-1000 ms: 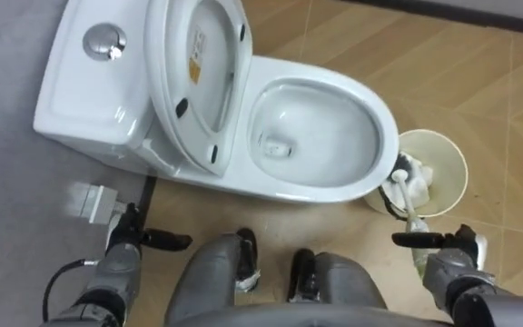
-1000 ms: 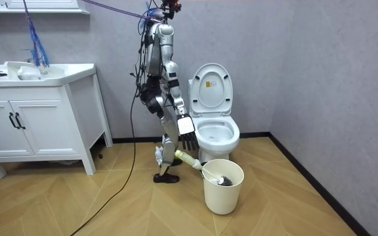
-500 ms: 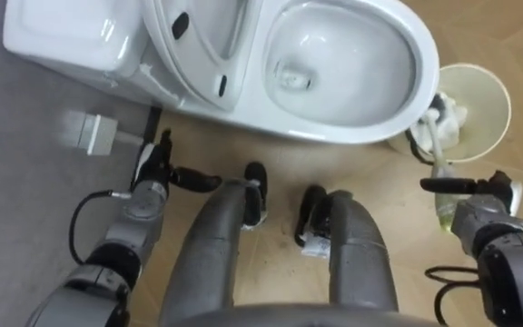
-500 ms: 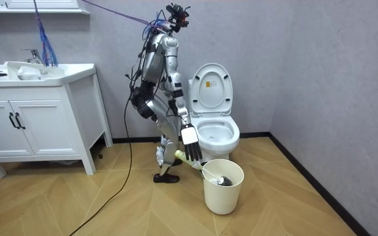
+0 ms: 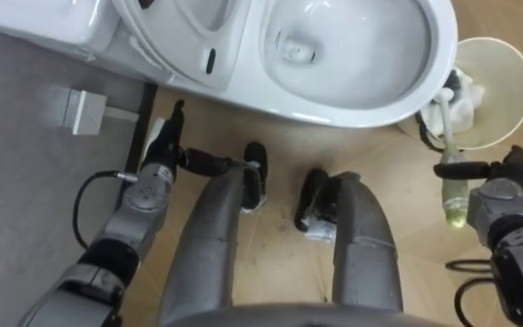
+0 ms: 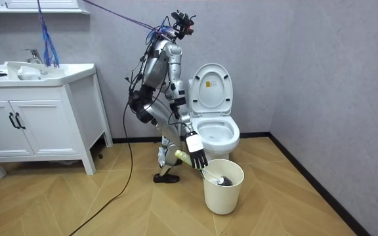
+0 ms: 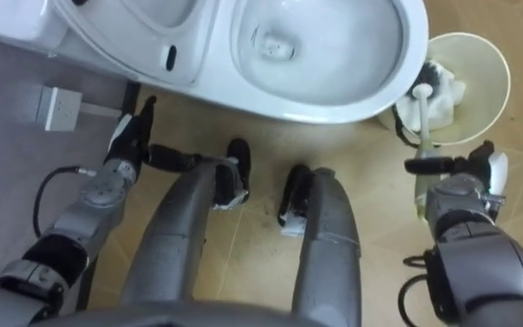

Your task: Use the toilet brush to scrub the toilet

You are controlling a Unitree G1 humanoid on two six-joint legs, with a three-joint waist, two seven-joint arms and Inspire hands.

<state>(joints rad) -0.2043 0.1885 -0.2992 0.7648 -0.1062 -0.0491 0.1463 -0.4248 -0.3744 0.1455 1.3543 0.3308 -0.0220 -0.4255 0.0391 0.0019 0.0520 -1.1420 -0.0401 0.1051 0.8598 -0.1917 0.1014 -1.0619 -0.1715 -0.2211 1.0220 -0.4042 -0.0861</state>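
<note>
At the brush handle [image 5: 455, 204], right robot hand [image 5: 502, 186] spread, left robot hand [image 5: 163, 150] straight-fingered.

A bathroom: white toilet [image 6: 218, 136] against a grey wall [image 6: 320, 72], washbasin cabinet [image 6: 43, 122] nearby.

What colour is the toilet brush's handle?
Pale yellow-green; the handle shows best in the left eye view.

free floor [image 5: 425, 268] at centre; toilet bowl [image 5: 334, 111] blocking top centre, bucket [image 5: 508, 73] just beside it, brush handle [image 5: 455, 195] leaning out.
</note>
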